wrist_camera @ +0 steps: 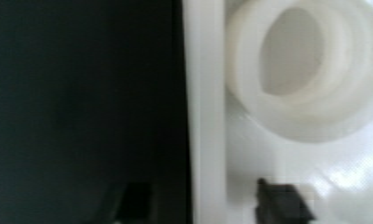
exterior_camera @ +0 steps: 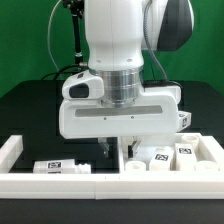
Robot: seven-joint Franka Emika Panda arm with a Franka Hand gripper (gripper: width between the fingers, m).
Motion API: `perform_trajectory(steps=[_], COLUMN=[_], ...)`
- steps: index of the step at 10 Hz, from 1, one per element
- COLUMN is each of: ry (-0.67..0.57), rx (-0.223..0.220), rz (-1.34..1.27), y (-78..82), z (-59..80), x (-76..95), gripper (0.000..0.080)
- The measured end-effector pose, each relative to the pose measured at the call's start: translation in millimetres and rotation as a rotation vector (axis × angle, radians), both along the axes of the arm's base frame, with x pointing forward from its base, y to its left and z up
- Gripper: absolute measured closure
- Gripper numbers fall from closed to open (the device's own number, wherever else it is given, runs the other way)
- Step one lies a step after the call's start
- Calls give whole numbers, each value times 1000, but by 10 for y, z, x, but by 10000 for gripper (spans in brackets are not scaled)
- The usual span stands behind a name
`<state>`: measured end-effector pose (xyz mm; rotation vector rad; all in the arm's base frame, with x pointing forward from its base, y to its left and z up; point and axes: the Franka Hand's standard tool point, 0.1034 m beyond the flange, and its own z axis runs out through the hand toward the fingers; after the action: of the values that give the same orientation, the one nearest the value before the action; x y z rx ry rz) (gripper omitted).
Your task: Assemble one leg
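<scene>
arm: lowered at frame centre, wrist pointing straight down | gripper (exterior_camera: 112,146): parted, fingers (wrist_camera: 282,197) straddling white tray rim (wrist_camera: 202,100), untouching, grasping nothing

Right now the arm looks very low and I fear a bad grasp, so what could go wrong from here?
1. The gripper is open and straddles a white wall, not a leg; closing here would likely pinch that wall.
2. A white ring-shaped part sits right beside the wall, so one finger might bump it if the arm goes lower.
3. The leg lies apart, toward the exterior view's left, ungrasped.
</scene>
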<state>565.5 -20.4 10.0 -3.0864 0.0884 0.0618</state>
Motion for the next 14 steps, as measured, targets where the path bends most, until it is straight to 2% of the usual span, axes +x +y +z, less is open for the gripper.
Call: perform_trajectory(steps=[1,2,3,4,5,6,10,12,14], ry=[11,27,55,63,86,59,64,78,115], rx=[-2,-6,-7,-10,-5,-2,-3,-22,-33], rz=[-65,-128,-190,-238,-280,-255,-276,-371,-469], y=[38,132,228,334,422,412,443,676,928], z=[105,243,339,431,547,591,565,493,363], x=[-86,-255,-410,-460,-478,-416,-455,-868,-1132], gripper=[341,220,220,164,154,154,151,151,151])
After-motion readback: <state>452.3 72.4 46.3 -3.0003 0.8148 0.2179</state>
